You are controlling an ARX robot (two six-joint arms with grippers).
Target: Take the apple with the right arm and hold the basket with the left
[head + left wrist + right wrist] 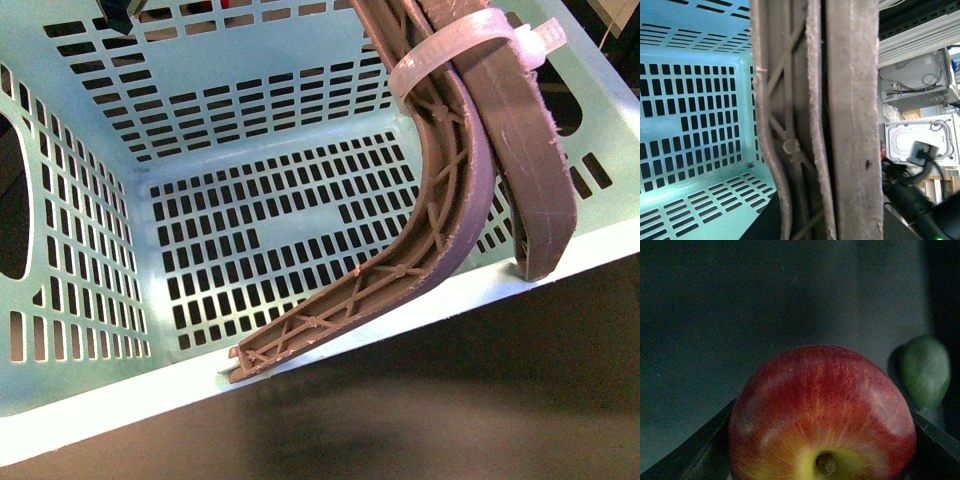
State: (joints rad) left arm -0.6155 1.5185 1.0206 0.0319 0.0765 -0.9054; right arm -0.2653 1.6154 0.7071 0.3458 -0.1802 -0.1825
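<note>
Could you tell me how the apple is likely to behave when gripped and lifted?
The apple looks round and glossy, so it may slip or rotate between the fingers flanking it. It seems firm, probably not deforming. Released, it would likely roll.

Just past the left pincer (388,320) sit two white boxes (900,145). Under it is a dark table (450,410).

Place: you are most likely in a lab or a workshop, not a home.
Equipment: behind the arm you see a grey device (915,82) with wires on it, and a white metal box (935,142) under it.
Cabling: thick black cables (912,202) lie loose there.
Surface: a plain dark table (450,400).
</note>
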